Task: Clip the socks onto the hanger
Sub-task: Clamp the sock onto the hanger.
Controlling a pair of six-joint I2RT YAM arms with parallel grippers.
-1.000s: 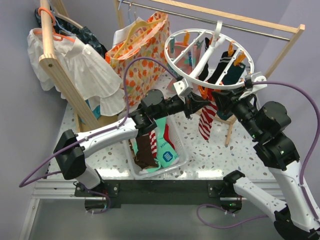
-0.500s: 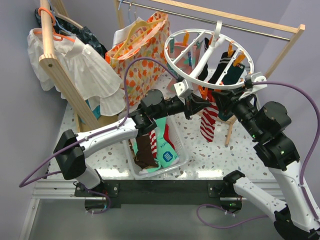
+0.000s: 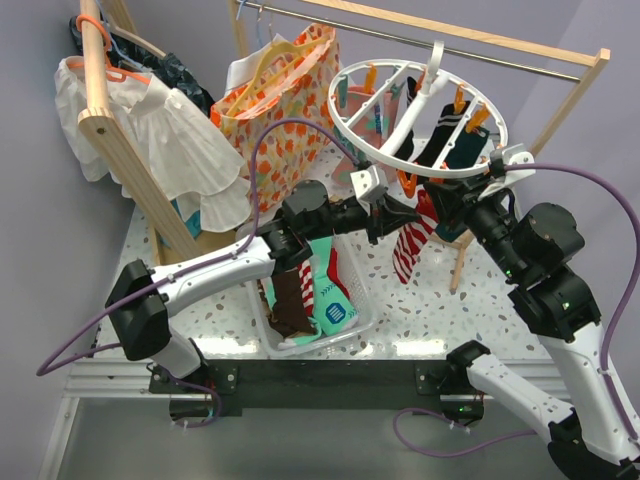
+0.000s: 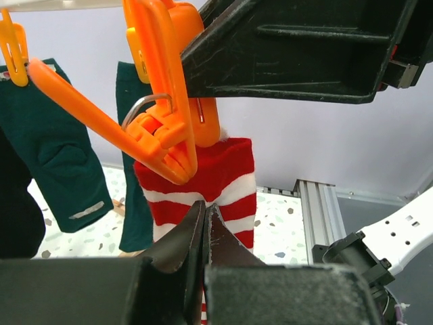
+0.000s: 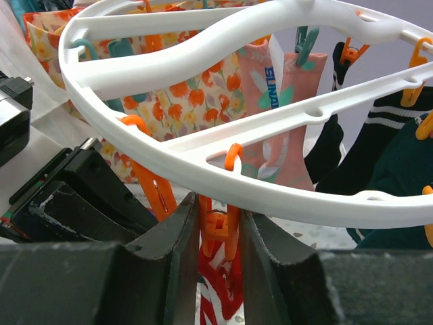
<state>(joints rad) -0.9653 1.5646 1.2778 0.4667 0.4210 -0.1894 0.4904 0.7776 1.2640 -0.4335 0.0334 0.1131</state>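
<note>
Clenched on an orange clip under the near rim of the hanger, the right gripper squeezes the clip's handles, one finger on each side. The left gripper has its fingertips pressed together on the red-and-white sock. It holds the cuff up just beneath the clip's mouth — whether the clip already bites the fabric cannot be told from either wrist view.

Progress looks roughly halfway. Several socks hang from the ring: dark teal socks, a black sock with white bands and a pink sock. More lie in the clear bin on the table — a plain brown sock, a teal sock and another red-striped one. This clipping is not yet finished, and further ones are left.

The hanger is hard, glossy white plastic, a round ring with straight spokes pierced by small holes. The clips are smooth orange plastic with a wire spring. The sock is a soft, limp knit and would likely sag if let go unclipped.
</note>
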